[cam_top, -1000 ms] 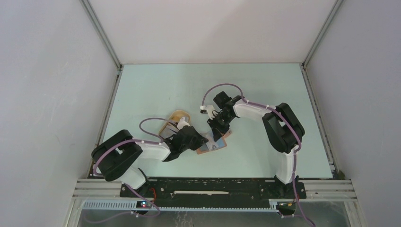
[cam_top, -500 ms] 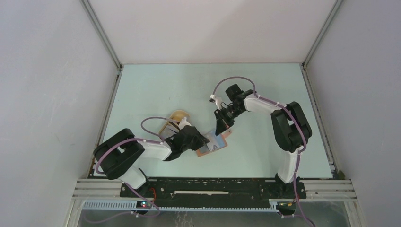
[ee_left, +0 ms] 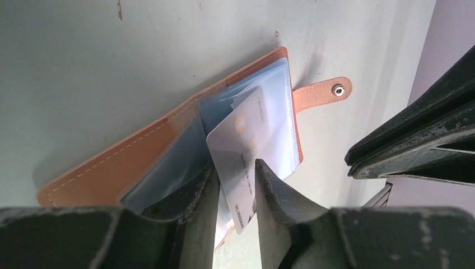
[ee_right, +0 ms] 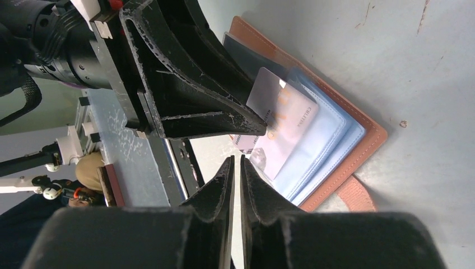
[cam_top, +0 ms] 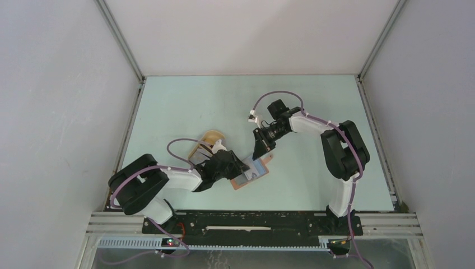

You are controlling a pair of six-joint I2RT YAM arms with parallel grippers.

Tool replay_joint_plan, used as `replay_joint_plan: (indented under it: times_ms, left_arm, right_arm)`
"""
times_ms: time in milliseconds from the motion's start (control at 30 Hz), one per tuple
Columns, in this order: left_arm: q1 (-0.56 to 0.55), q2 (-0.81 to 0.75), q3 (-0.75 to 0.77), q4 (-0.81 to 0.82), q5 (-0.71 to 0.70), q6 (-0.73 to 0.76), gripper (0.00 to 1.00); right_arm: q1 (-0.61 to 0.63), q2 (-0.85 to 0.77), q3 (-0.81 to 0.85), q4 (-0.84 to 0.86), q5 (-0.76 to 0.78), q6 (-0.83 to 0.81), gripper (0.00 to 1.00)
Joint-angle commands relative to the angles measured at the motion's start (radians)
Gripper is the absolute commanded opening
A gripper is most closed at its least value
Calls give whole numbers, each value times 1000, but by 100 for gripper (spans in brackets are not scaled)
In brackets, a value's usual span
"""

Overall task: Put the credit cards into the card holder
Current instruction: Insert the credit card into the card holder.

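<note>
The reddish-brown card holder [cam_top: 263,173] lies open on the table, grey-blue slots up [ee_left: 112,168] [ee_right: 369,131]. A white credit card [ee_left: 246,140] lies askew on the slots, its far end tucked into one [ee_right: 285,120]. My left gripper [cam_top: 240,167] is low over the holder's near edge. Its jaws stand a little apart with the card's near end showing between them [ee_left: 234,176]. My right gripper [cam_top: 261,149] is shut and empty [ee_right: 236,162], hovering just above and beyond the holder. Its dark fingers [ee_left: 414,140] show in the left wrist view.
A pale tan oval tray [cam_top: 212,138] sits just behind my left wrist, partly hidden by the arm and its cable. The holder's snap strap [ee_left: 327,91] sticks out to the right. Walls enclose the table on three sides.
My right gripper has lifted off the holder. My left gripper has edged slightly forward over the holder.
</note>
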Motion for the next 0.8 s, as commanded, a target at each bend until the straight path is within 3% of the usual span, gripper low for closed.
replay_joint_plan:
  times_ms: [0, 200, 367, 567, 767]
  left_arm:
    - [-8, -28, -37, -68, 6, 44, 36]
    - [-6, -42, -42, -69, 3, 50, 39]
    - [2, -24, -45, -47, 13, 49, 40]
    - [14, -3, -59, 11, 43, 46, 40]
    - [26, 7, -77, 56, 69, 51, 40]
  right_arm:
    - [3, -18, -19, 50, -41, 62, 14]
    - [-5, -29, -35, 62, -82, 64, 12]
    - [-43, -180, -110, 114, -123, -32, 11]
    - [-39, -427, -210, 130, -120, -273, 10]
    - [44, -692, -399, 213, -46, -599, 13]
